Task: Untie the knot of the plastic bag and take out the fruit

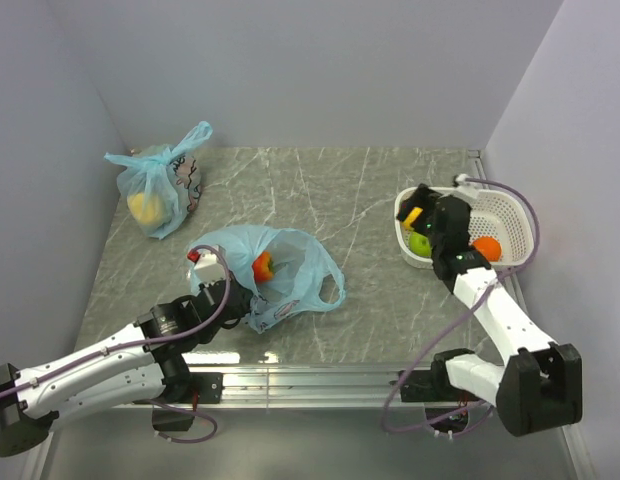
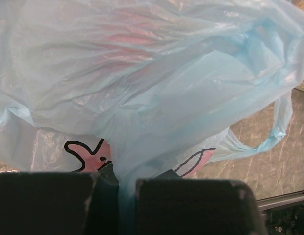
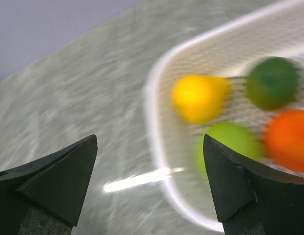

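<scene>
The light-blue plastic bag [image 1: 290, 262] lies mid-table with its mouth open; no knot shows on it. A red-orange fruit [image 1: 262, 265] sits inside. My left gripper [image 1: 236, 298] is at the bag's near left edge. In the left wrist view the left gripper [image 2: 126, 196] is shut on a fold of the bag's film [image 2: 152, 73]. My right gripper [image 1: 420, 207] hovers open and empty over the left end of the white basket [image 1: 515, 215]. The right wrist view shows the right gripper [image 3: 149, 142] above yellow [image 3: 196, 98], dark green [image 3: 272, 81], light green [image 3: 225, 147] and orange [image 3: 289, 139] fruit.
A second knotted blue bag [image 1: 160, 188] with a yellow lump stands at the far left near the wall. Walls close the table on the left, back and right. The basket rim [image 3: 157, 122] is under my right gripper.
</scene>
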Robot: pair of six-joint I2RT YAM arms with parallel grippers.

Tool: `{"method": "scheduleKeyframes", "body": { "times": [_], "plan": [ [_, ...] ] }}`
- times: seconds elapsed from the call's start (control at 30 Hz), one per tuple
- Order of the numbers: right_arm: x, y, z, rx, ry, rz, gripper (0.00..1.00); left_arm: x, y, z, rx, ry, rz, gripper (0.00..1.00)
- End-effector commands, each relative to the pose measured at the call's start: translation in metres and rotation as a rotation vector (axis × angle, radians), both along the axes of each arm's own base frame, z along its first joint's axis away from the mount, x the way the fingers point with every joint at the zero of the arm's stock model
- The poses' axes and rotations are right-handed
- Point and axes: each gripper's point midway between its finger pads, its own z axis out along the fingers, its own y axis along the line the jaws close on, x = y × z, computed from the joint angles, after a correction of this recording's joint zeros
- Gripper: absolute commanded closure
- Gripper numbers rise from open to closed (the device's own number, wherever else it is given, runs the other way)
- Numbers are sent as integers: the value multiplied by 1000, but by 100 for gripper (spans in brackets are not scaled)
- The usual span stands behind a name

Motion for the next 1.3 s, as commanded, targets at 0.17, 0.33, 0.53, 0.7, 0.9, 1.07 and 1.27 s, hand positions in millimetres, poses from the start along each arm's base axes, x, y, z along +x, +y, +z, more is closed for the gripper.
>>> {"method": "scheduleKeyframes", "body": {
  "times": [0.17,0.33,0.53,0.7,0.9,1.07,1.27],
  "plan": [
    [-50,227,29,-26,-137,873,8,5,-8,8,-21,-16,7,99],
    [-105,318,10,54,-98,1177,11,5,-6,12,-20,-16,14,99],
    [-102,358,-26,89,4,1118,10,5,-6,14,-30,-22,12,99],
    [-87,381,-36,131,22,1065,10,5,-10,13,-40,-22,-3,99],
    [-70,393,-45,117,33,984,10,5,-15,17,-41,-27,-21,99],
    [-58,353,-54,13,69,780,10,5,-8,15,-22,-20,1,100],
    [-49,272,-26,-124,26,478,8,5,-2,16,-38,-38,20,99]
  ]
}}
